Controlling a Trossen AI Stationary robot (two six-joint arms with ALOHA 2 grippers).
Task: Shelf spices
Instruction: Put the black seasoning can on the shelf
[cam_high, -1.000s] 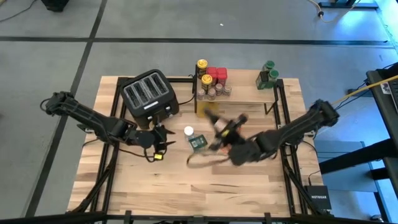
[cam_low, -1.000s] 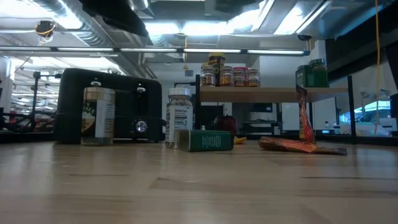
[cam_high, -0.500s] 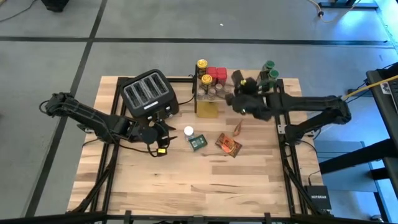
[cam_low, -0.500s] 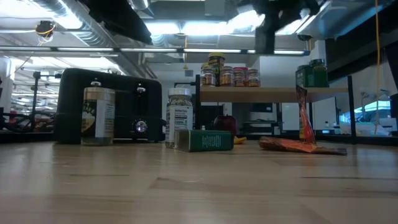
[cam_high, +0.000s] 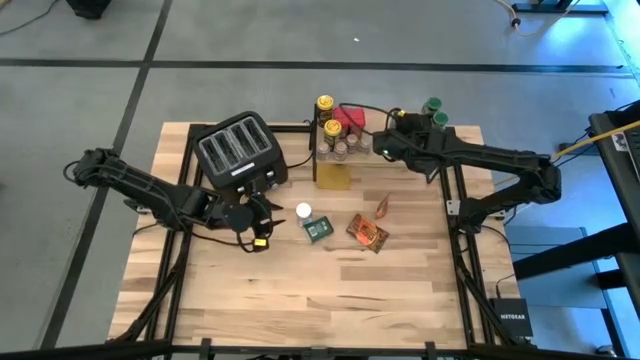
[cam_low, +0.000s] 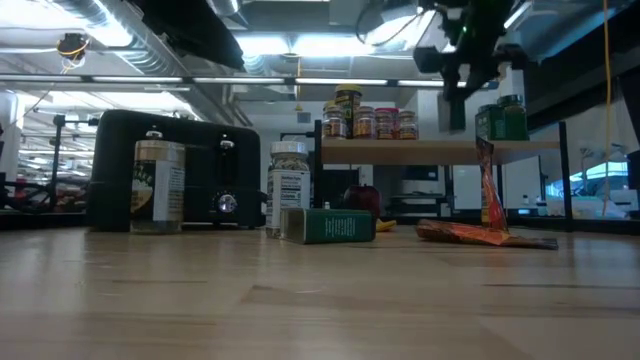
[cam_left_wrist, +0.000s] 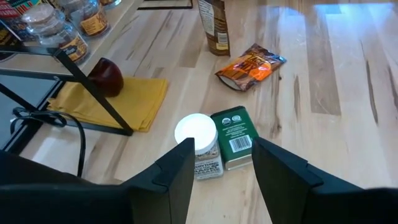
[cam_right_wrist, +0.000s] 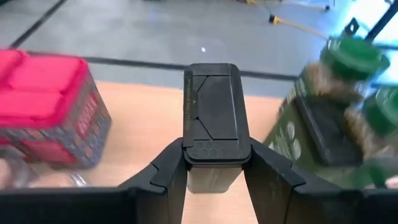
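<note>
The right hand (cam_right_wrist: 214, 165), clamped on a black-lidded jar (cam_right_wrist: 213, 118), hangs over the shelf (cam_high: 400, 150) between red-lidded (cam_right_wrist: 40, 102) and green-lidded jars (cam_right_wrist: 348, 62), while the left hand (cam_left_wrist: 221, 171) waits empty, parted, near a white-lidded jar (cam_left_wrist: 198, 140) on the worktop (cam_high: 300, 290).

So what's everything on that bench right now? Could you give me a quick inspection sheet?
Surface: wooden table, bare along the near side.
Job's things: shelf holds yellow-lidded, red-lidded and green-lidded jars; a white-lidded jar, green tin and two foil packets lie on the table.
Clutter: black toaster; yellow cloth under the shelf.
Pincers: right pincer over the shelf, shut on a black-lidded jar; left pincer open, near the toaster, facing the white-lidded jar.
Cables: a black cable beside the shelf.
Surroundings: grey floor; nobody seen.
</note>
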